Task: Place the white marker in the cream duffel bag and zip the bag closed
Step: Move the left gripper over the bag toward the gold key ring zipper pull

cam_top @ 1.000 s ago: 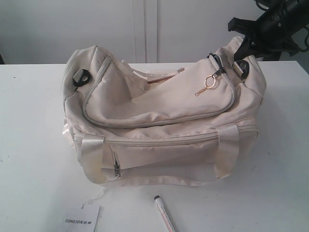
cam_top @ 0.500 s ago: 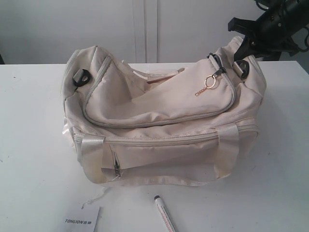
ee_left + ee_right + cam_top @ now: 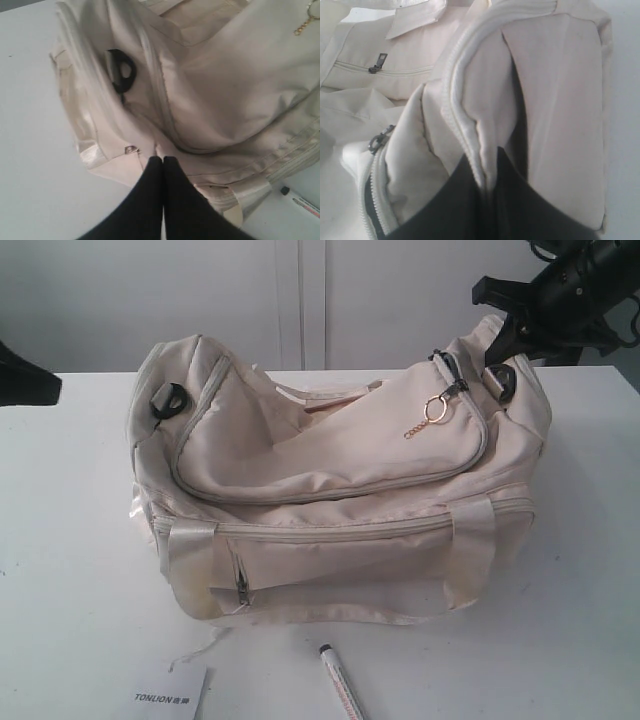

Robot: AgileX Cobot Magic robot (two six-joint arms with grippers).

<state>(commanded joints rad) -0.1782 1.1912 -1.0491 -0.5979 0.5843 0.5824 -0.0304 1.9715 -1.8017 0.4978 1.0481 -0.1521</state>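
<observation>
Lying on the plain white table [image 3: 80,540], a large soft cream duffel bag [image 3: 330,470] of fabric, with shiny satin straps, is seen in the middle of the exterior view. The slim white marker [image 3: 341,687], with a small dark tip and reddish print on its barrel, is not in the bag. It is placed on the table on the camera side of the bag, near the fabric but apart from it, and it is partly cut by the lower border of the picture. A flat white paper tag [image 3: 172,695] printed TONLION is found beside the marker, toward the left. A gold chain pull [image 3: 432,415] is hung from the curved top zipper close to the right end of the bag, and a black ring [image 3: 168,398] is fixed at the left end.

The right gripper [image 3: 486,162] is closed on a raised fold of cream fabric at the right end of the bag; the fold is pinched between its two black fingers [image 3: 455,202]. Beside this fold a short gap in the zipper, with dark lining [image 3: 368,197] inside, can be noticed. The left gripper [image 3: 163,160] is held to the left of the bag with its fingers pressed together, and nothing is gripped between them. Its tips are not touching the fabric.
</observation>
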